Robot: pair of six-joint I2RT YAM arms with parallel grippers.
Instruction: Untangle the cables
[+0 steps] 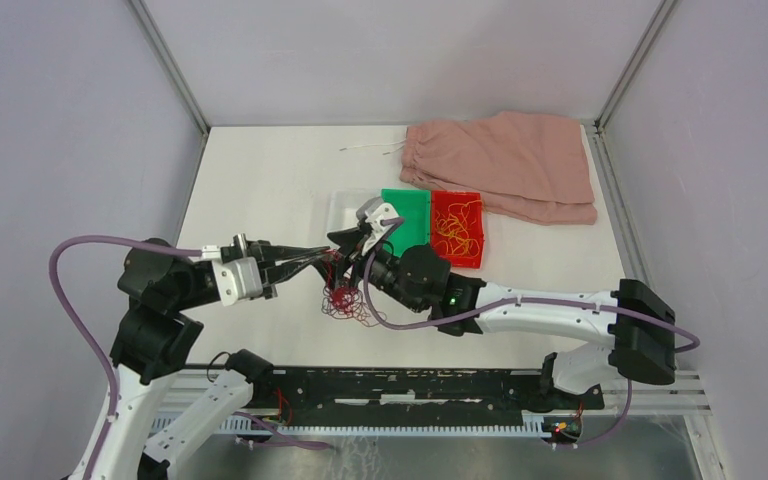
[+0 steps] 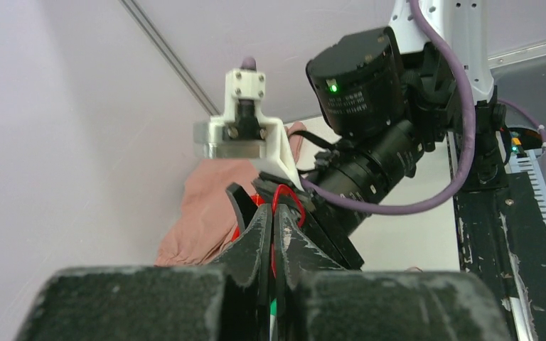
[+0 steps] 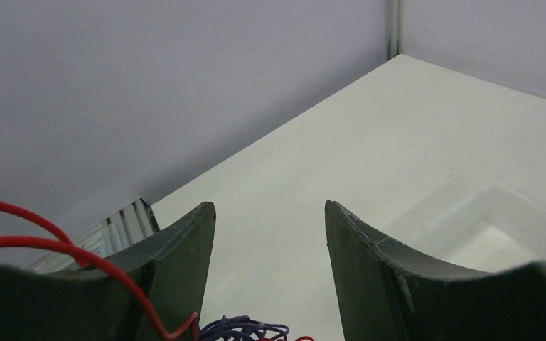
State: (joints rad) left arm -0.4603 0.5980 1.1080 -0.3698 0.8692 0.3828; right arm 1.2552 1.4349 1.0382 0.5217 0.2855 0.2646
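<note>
A clump of red and dark purple cables (image 1: 343,300) hangs above the white table between the two arms. My left gripper (image 1: 322,256) hovers above it, shut on a red cable strand (image 2: 289,197) that rises from the clump. The shut fingertips (image 2: 274,210) sit right against my right gripper (image 1: 346,240). In the right wrist view the right gripper (image 3: 270,213) is open with nothing between its fingers. A red strand (image 3: 50,245) loops past its left finger, and purple coils (image 3: 245,329) show just below it.
A red tray (image 1: 475,205) holding yellow-orange wires, a green tray (image 1: 406,205) and a clear tray (image 1: 343,208) stand behind the grippers. A pink cloth (image 1: 505,160) with a white drawstring (image 1: 370,148) lies at the back right. Grey walls enclose the table.
</note>
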